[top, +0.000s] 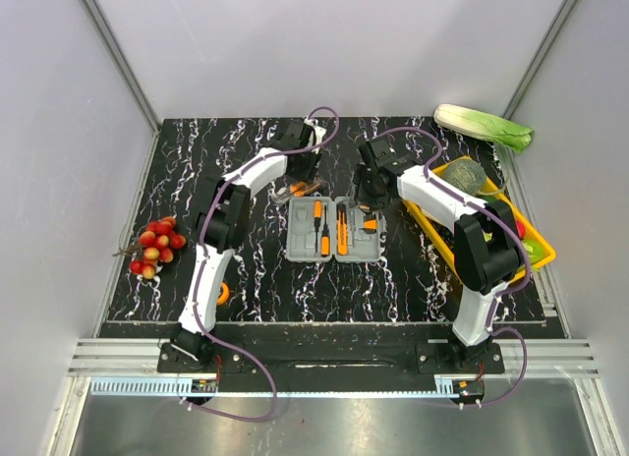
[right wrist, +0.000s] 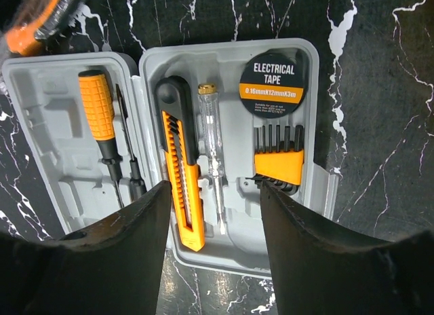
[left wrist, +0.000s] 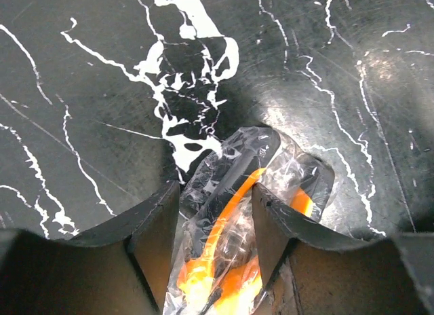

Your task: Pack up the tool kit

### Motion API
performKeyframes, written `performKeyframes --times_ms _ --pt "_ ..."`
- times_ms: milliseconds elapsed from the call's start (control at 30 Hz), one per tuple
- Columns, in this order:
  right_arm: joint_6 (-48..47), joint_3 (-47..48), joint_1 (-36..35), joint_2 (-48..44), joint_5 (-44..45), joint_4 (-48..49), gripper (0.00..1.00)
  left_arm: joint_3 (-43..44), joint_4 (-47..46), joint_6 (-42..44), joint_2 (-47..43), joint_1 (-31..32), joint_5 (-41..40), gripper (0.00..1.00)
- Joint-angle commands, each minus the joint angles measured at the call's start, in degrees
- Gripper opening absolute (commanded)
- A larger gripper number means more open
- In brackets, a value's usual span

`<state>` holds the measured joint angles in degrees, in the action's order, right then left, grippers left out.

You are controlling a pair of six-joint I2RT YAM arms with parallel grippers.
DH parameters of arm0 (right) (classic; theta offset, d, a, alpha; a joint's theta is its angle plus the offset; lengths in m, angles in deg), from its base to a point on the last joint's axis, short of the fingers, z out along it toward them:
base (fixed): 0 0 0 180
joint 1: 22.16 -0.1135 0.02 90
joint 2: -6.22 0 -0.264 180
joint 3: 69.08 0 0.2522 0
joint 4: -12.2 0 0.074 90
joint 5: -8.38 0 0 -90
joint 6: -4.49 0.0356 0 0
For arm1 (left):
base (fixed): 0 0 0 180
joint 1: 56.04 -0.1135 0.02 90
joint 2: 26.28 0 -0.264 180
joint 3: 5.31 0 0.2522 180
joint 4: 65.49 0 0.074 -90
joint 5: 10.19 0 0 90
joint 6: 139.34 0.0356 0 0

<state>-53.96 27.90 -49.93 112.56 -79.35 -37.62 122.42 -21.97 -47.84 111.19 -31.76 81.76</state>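
The grey tool kit case lies open mid-table. In the right wrist view the case holds an orange-handled screwdriver, an orange utility knife, a clear tester pen, a roll of electrical tape and hex keys. My right gripper hovers open and empty above the case's far edge. My left gripper is open and down around a clear bag holding an orange-and-black tool, which lies behind the case. The bag spreads under the right finger.
A yellow tray with vegetables sits right of the case, close to my right arm. A cabbage lies at the back right. Red fruits lie at the left, and a small orange object lies near the left arm.
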Motion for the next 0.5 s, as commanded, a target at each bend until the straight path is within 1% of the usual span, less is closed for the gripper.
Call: performKeyframes --times_ms 0,67,167,267,367,467 --pt "0.6 -0.9 0.3 -2.4 -0.7 -0.2 0.6 1.2 4.4 1.8 1.1 -0.5 -6.8 0.5" --pt "0.7 -0.9 0.3 -2.4 -0.7 -0.3 0.6 -0.5 4.2 1.3 0.0 -0.6 -6.5 0.56" --pt "0.8 -0.8 0.3 -2.2 -0.8 -0.3 0.6 -1.6 3.7 1.2 -1.2 -0.7 -6.4 0.57" --pt "1.0 -0.8 0.4 -2.2 -0.9 -0.3 0.59 -1.6 4.5 0.4 -1.5 -1.1 -7.1 0.49" --pt "1.1 -1.1 0.3 -2.3 -0.8 -0.3 0.59 -2.0 5.4 -1.1 -1.2 -2.0 -5.7 0.4" --pt "1.1 -1.6 0.3 -2.5 -0.6 -0.2 0.59 -2.3 6.3 -1.2 -0.2 -2.3 -5.0 0.25"
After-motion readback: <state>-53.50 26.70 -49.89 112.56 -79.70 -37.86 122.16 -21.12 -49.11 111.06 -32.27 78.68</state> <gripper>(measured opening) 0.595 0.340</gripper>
